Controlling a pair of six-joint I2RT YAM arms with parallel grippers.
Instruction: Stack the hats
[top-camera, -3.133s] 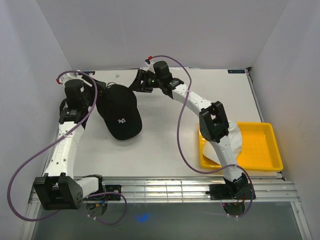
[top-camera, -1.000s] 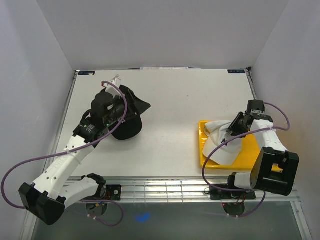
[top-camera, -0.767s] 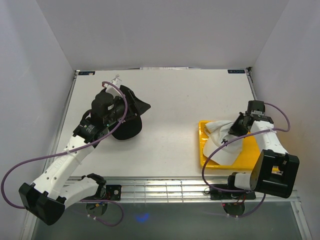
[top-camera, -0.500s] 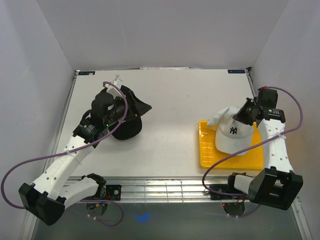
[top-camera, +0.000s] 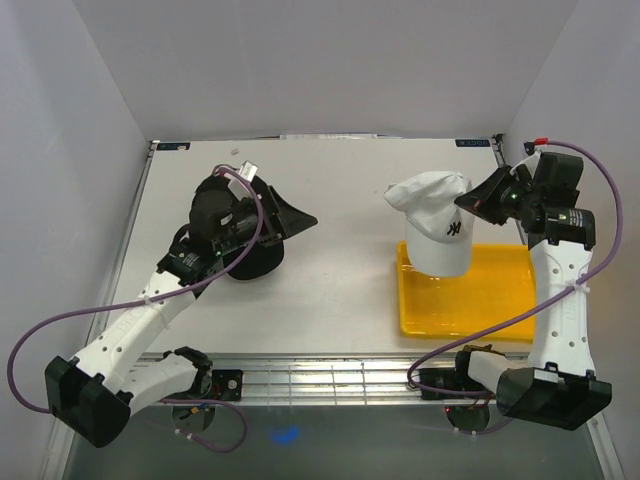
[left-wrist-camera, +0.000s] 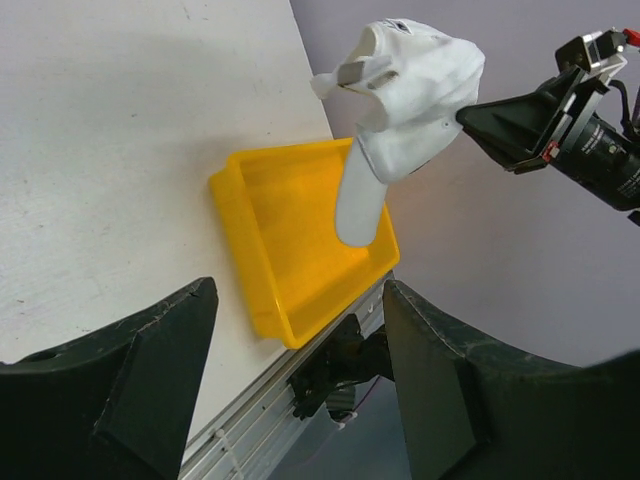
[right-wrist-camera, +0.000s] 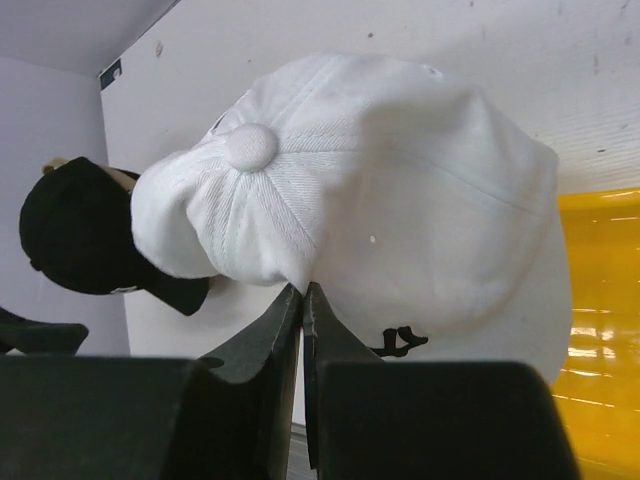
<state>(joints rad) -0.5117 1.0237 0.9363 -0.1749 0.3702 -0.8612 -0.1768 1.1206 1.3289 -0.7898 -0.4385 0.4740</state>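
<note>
**Q:** In the right wrist view, what lies nearest?

**A:** The right gripper (right-wrist-camera: 302, 297), its fingers pressed together on a fold of the white cap (right-wrist-camera: 370, 190). The cap's dark logo shows at its lower edge. Beyond, at far left, the black cap (right-wrist-camera: 72, 235) rests on the table (right-wrist-camera: 470, 35). The yellow tray (right-wrist-camera: 605, 300) fills the right edge.

**Q:** What does the left wrist view add?

**A:** The left gripper (left-wrist-camera: 300, 300) is spread wide with nothing between its fingers. Past them the white cap hangs brim-down over the tray.

**Q:** And the top view?

**A:** It alone shows the left gripper over the black cap at left centre. The white cap is well apart at right centre, above the tray's upper-left corner.
</note>
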